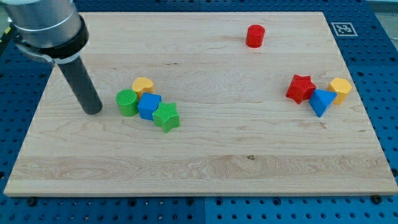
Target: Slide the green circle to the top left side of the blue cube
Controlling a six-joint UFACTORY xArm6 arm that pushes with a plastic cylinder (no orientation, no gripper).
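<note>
The green circle (127, 102) lies on the wooden board, touching the left side of the blue cube (148, 106). A yellow block (143, 85) sits just above them, touching both. A green star-shaped block (166, 117) touches the blue cube's lower right. My tip (92, 111) rests on the board a short way to the left of the green circle, with a small gap between them.
A red cylinder (255, 36) stands near the view's top. At the right are a red star (301, 88), a blue triangular block (321, 101) and a yellow block (340, 89). The board's edge (28, 143) runs down the left.
</note>
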